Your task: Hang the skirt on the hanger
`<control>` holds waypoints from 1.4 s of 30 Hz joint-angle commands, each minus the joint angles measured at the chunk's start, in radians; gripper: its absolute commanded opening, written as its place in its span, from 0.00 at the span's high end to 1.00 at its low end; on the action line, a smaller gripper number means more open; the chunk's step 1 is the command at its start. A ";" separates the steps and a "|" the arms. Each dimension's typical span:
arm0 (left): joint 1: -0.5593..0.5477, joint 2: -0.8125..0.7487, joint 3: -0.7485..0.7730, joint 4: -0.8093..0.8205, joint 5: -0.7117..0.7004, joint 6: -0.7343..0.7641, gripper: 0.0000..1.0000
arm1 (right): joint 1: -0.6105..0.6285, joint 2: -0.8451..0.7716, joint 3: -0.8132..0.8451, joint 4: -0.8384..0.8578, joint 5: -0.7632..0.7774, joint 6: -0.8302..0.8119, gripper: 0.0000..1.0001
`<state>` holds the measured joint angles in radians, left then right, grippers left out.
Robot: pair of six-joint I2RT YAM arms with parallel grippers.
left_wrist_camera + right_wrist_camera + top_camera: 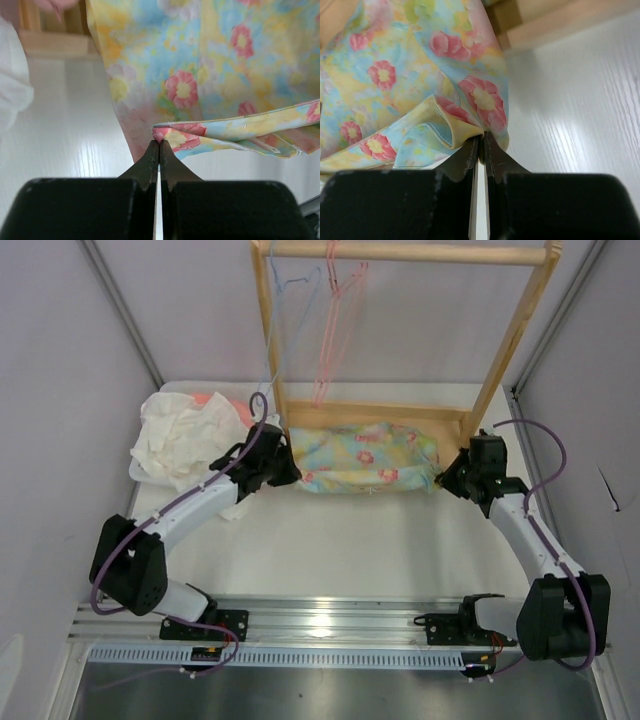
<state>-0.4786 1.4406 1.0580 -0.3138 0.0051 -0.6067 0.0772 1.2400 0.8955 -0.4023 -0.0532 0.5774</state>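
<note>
We log the skirt stretched just before the base of the wooden rack, left gripper and right gripper each pinched on an end, apparently to spread it for the blue hanger hung above.

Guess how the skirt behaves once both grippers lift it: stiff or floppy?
Likely floppy: the skirt folds and ripples at the hem where the left gripper pinches it. Probably light: the cloth looks thin, and the right gripper pinches only a corner. Its middle would probably sag between the two grips.
</note>
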 commanded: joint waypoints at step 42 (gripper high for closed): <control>-0.141 -0.352 0.396 0.028 -0.158 0.301 0.37 | 0.049 -0.093 0.126 -0.024 -0.003 0.019 0.16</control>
<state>-0.6136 1.0321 1.3720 -0.3252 -0.1001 -0.3923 0.1307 1.1290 0.9665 -0.4503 -0.0257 0.6216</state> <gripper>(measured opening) 0.625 0.840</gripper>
